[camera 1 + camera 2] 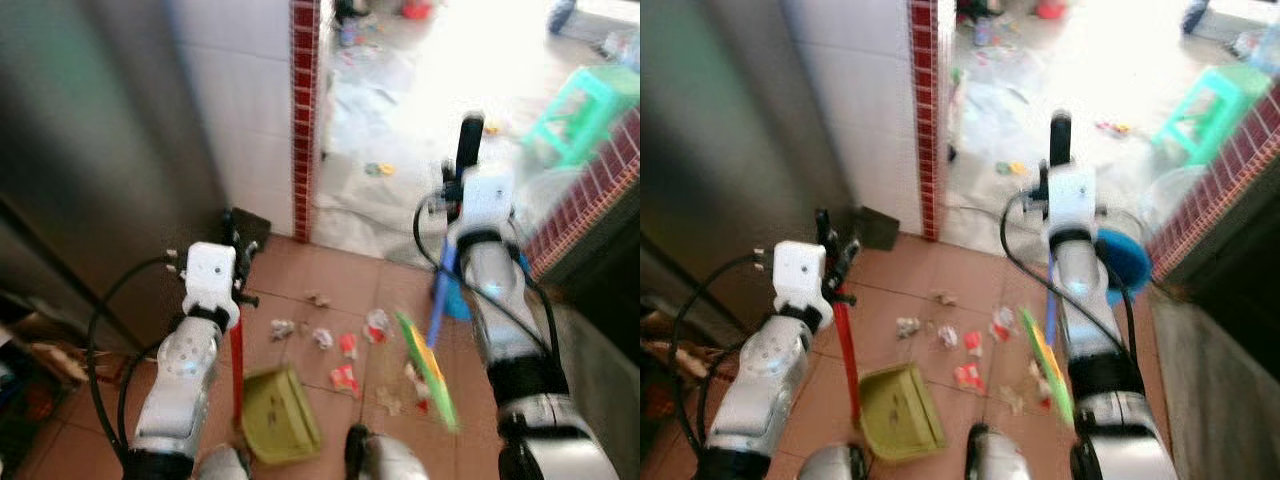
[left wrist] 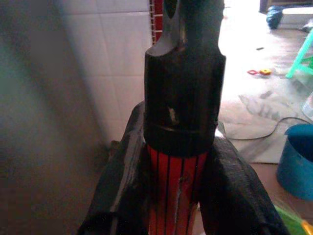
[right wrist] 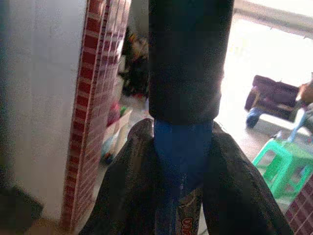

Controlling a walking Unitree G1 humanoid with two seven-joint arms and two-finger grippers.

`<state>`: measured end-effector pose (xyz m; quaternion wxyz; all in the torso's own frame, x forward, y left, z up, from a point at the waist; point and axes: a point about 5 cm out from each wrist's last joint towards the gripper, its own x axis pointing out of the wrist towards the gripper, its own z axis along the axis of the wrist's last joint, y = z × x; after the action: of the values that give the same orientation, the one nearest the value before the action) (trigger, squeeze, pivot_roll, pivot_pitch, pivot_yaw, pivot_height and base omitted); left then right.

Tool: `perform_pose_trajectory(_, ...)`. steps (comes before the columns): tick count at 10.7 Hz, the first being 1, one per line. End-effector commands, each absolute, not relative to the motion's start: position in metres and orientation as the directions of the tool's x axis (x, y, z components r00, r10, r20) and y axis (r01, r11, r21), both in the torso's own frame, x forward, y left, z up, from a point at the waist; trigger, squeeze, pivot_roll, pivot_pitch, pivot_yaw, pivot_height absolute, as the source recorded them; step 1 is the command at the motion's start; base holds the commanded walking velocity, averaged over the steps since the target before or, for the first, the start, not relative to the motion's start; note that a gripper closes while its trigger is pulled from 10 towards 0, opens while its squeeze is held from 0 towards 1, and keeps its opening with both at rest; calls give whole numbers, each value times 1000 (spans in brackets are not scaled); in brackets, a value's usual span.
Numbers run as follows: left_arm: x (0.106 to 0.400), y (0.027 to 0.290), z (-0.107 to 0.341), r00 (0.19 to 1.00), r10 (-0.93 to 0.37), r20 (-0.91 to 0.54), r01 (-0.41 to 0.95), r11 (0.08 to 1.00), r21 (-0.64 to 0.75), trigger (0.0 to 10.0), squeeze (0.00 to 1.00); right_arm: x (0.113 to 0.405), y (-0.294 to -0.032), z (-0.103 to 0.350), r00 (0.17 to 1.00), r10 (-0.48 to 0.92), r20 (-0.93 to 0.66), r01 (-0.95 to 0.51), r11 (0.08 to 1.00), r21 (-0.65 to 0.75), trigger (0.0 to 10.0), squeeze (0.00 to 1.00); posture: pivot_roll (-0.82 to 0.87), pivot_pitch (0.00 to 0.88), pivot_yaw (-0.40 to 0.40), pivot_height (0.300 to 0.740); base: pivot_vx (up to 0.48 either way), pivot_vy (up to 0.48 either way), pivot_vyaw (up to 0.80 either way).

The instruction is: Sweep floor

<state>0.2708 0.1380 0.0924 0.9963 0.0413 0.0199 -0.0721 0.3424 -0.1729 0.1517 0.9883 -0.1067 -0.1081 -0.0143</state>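
Your left gripper (image 2: 171, 205) has its fingers (image 2: 120, 181) clamped on the red dustpan handle (image 1: 237, 365); right gripper (image 3: 183, 181) is clamped on the blue broom handle (image 1: 441, 290). Dustpan (image 1: 278, 415) sits on the floor (image 1: 300, 280) tiles, mouth toward the litter (image 1: 345, 345), which lies scattered between it and the green broom head (image 1: 430, 375). Risks, as I judge them: sweep too hard and scraps skip past the pan's mouth; the pan may tip or slide since you hold it high on the handle; the blue bucket (image 1: 1125, 260) sits just beside the broom, so a wide stroke could clip it.
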Motion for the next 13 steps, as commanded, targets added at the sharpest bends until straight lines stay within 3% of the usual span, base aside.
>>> perform_pose_trajectory(1,274,138,97,990,-142,-13,142,984,105,10000,0,343,-180,154,976,-39,215,77,982,-172,10000,0,-27,123,-26,740,0,0,0)
perform_pose_trajectory(8,281,137,96,991,-133,4,132,987,94,10000,0,344,-173,155,977,-21,213,54,987,-150,10000,0,-42,108,-25,740,0,0,0)
perform_pose_trajectory(13,281,122,81,919,-370,-133,383,919,91,10000,0,345,-167,153,977,-43,210,69,991,-115,10000,0,-34,112,-6,740,0,0,0)
